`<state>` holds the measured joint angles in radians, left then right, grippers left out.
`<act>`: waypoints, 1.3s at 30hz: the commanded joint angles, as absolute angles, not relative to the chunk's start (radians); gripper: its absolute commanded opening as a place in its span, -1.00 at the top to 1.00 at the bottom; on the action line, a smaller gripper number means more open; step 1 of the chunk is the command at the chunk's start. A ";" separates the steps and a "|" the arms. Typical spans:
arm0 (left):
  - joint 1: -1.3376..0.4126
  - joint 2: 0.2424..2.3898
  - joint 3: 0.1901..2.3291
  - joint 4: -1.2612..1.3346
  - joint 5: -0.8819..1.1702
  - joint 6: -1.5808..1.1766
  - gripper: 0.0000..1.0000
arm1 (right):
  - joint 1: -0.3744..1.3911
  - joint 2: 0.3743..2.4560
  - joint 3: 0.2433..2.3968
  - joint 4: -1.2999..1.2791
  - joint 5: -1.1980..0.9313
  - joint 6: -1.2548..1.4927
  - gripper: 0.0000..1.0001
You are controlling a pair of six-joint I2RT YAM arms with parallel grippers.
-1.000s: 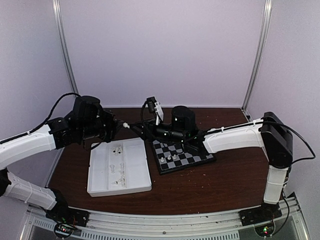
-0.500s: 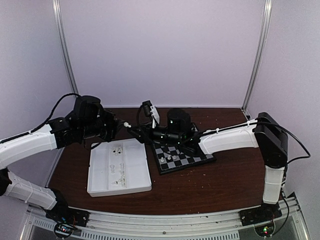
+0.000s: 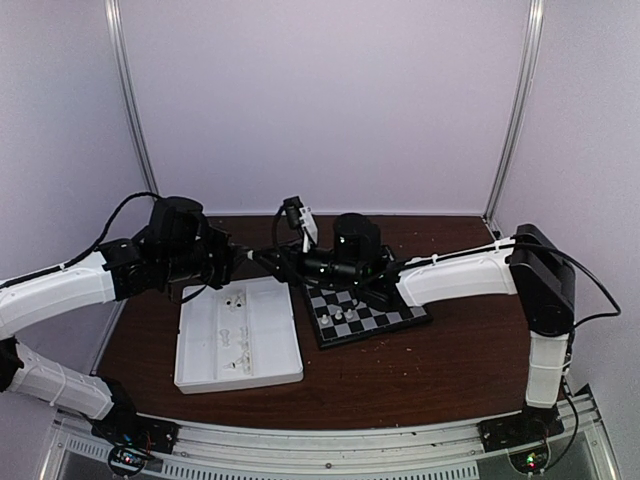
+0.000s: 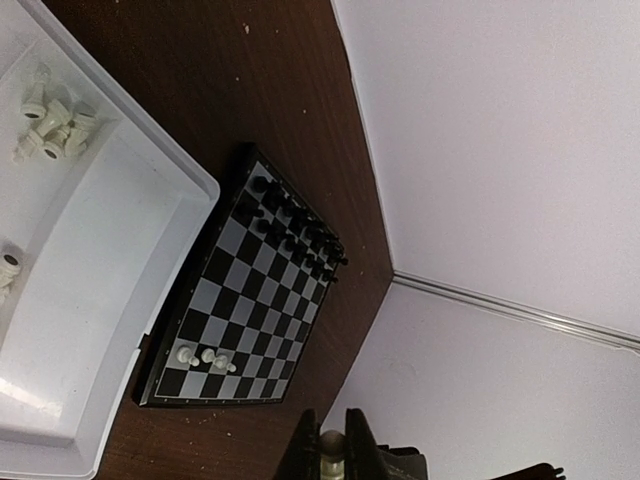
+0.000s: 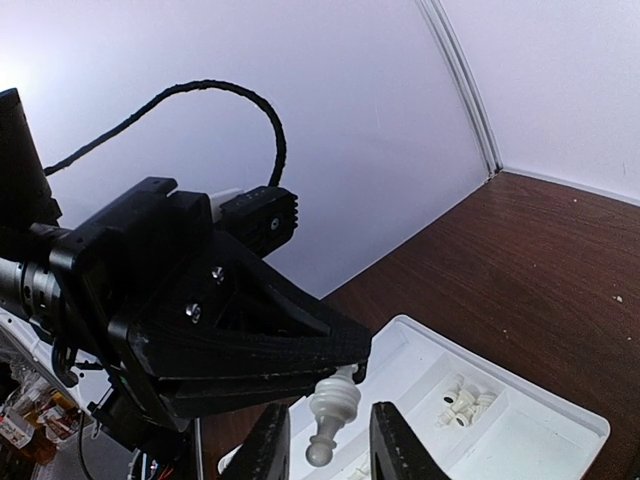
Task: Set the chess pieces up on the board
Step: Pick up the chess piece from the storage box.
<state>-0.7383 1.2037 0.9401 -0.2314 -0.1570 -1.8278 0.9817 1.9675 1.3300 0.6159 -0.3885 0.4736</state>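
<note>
Step in hand: a mid-air handover, above the far end of the tray, left of the board (image 4: 215, 300).

One white chess piece (image 5: 333, 410) is clamped by its base in the left gripper (image 4: 333, 445). The right gripper (image 5: 330, 445) is set narrowly apart, flanking the piece; no contact is seen.

Next move, as judged: closure on the stem, release by the left, then placement by the white pieces (image 4: 205, 357) on the board.

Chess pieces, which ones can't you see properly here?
Top view: the right arm covers the back of the board.
Top view: white pieces in the tray are too small to name.
Left wrist view: the bottom edge cuts off the white piece in the left gripper.
Right wrist view: the board is out of frame.
</note>
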 commanded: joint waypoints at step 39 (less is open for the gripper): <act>-0.723 1.209 0.923 -0.160 -0.142 -1.838 0.96 | 0.987 1.980 1.333 0.630 -0.400 0.471 0.85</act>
